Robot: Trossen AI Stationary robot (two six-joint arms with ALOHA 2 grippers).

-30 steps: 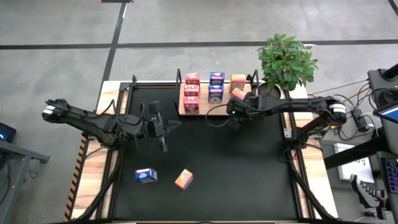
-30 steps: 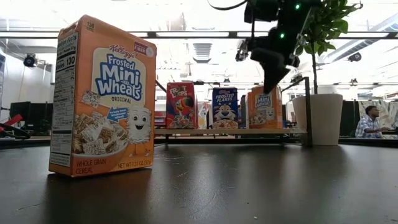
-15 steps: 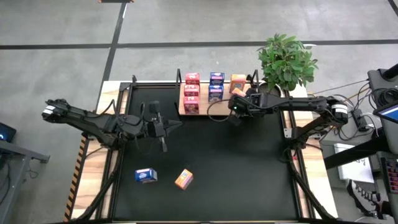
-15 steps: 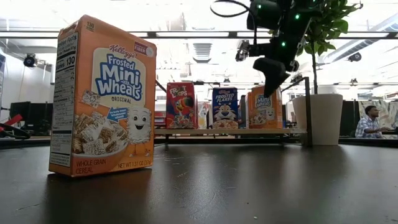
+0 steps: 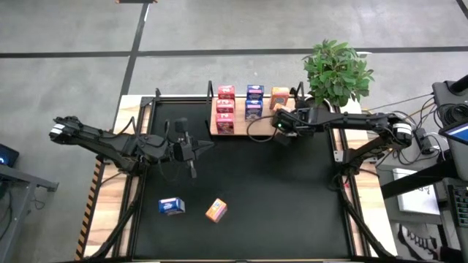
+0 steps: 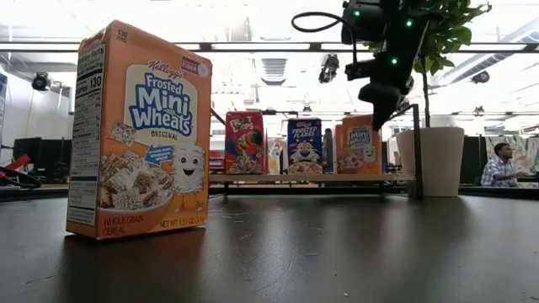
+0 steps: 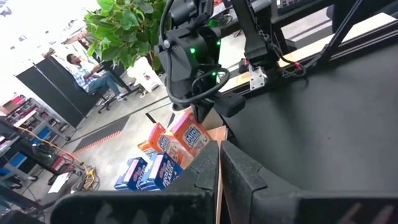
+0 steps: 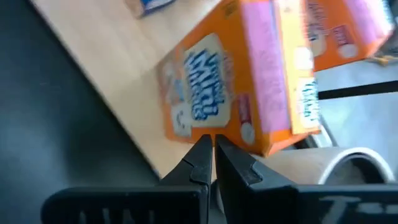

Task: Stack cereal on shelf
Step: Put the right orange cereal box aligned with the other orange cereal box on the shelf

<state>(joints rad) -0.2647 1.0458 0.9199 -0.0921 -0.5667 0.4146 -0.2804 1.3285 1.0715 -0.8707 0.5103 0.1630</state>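
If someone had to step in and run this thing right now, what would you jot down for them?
Right gripper: jaws shut, empty, hanging at the shelf's front right corner by the orange boxes.
Left gripper: jaws shut, empty, waiting over the table's left middle.
Done: red, blue and orange boxes stand in three rows on the shelf.
Left: a blue box and an orange box sit on the table's front.

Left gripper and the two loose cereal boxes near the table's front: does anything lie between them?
No. In the high view, only bare black tabletop separates the shut left gripper from the blue box and orange box.
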